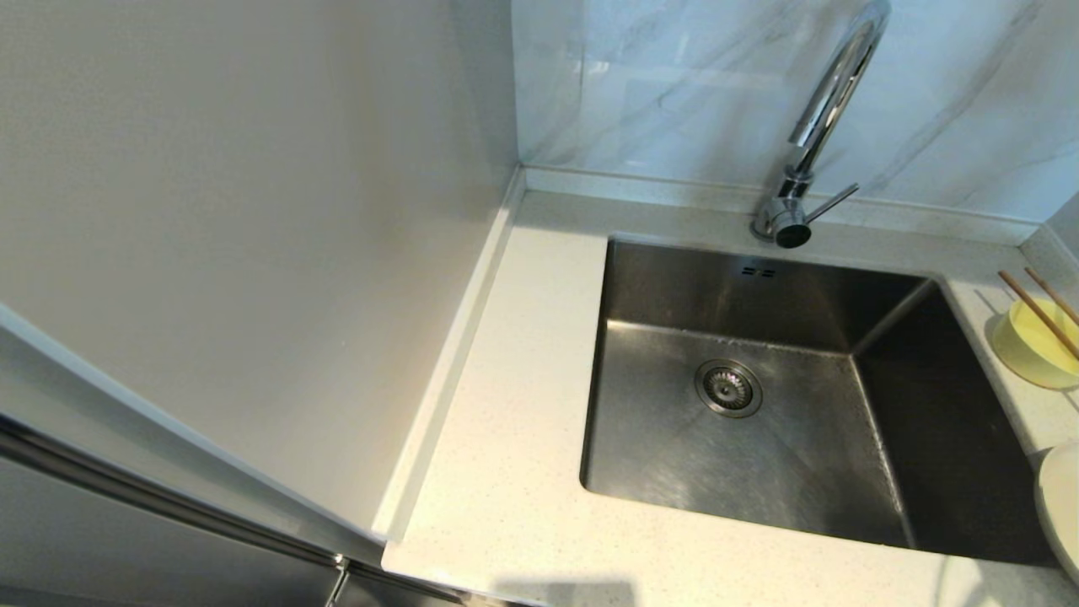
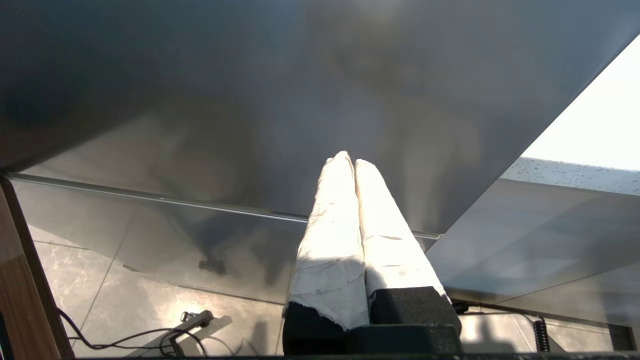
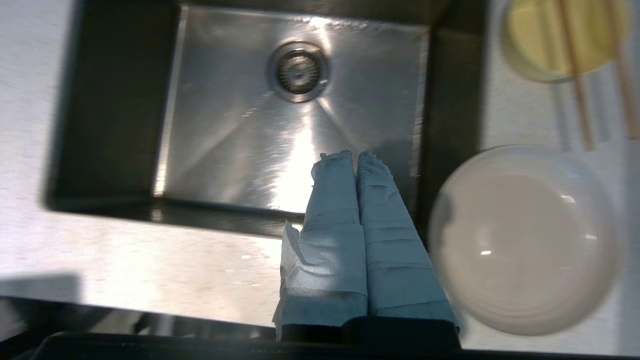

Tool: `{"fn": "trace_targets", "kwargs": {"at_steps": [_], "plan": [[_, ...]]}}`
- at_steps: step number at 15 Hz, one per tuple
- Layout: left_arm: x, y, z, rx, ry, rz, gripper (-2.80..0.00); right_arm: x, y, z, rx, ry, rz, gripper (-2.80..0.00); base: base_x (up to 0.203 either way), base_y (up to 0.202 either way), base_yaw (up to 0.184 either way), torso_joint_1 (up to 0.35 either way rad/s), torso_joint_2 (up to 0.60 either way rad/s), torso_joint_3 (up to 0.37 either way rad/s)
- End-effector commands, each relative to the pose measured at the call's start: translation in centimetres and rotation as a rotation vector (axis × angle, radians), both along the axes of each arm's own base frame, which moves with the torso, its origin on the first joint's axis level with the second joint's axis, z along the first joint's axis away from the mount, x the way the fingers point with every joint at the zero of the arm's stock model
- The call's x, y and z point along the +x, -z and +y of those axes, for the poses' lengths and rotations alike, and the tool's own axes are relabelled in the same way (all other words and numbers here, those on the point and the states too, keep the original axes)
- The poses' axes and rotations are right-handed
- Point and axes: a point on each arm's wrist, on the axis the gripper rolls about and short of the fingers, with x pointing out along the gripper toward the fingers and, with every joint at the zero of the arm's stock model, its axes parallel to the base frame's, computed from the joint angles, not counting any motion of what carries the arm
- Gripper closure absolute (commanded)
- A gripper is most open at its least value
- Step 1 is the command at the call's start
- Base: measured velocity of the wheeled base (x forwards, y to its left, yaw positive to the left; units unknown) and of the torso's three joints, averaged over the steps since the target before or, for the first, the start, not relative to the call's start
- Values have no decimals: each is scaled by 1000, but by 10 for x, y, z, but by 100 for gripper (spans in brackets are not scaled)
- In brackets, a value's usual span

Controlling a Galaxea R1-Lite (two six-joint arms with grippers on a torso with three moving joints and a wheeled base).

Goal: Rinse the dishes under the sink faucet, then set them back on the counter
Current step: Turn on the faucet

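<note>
Nothing looks rinsed yet: the plate (image 3: 522, 240), bowl (image 1: 1033, 346) and chopsticks (image 1: 1038, 314) sit on the desk (image 1: 514, 438) at three o'clock of the dry sink (image 1: 759, 396), while the empty right claw (image 3: 352, 155) hovers closed above and the left claw (image 2: 348, 161), also closed, is parked low.

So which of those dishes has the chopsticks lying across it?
The small yellow bowl, set further back on the counter; the chopsticks lie across its rim. The cream plate nearer the front carries nothing.

Glare is streaking across the sink (image 3: 300, 150) floor; the bowl (image 3: 565, 40) and chopsticks (image 3: 575, 80) are blurring in the right wrist view.
</note>
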Motion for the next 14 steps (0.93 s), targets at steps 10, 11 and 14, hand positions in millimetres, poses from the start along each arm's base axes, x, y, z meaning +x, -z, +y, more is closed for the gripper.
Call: {"fn": "trace_targets", "kwargs": {"at_steps": [10,11,14], "plan": [[0,0,0,0,0,0,0,140,-26,1,223,-46,-153,0,0,0,0,0,0,0],[0,0,0,0,0,0,0,151,-23,1,215,-39,-160,0,0,0,0,0,0,0],[0,0,0,0,-1,0,0,180,-16,1,203,-20,-177,0,0,0,0,0,0,0]]}}
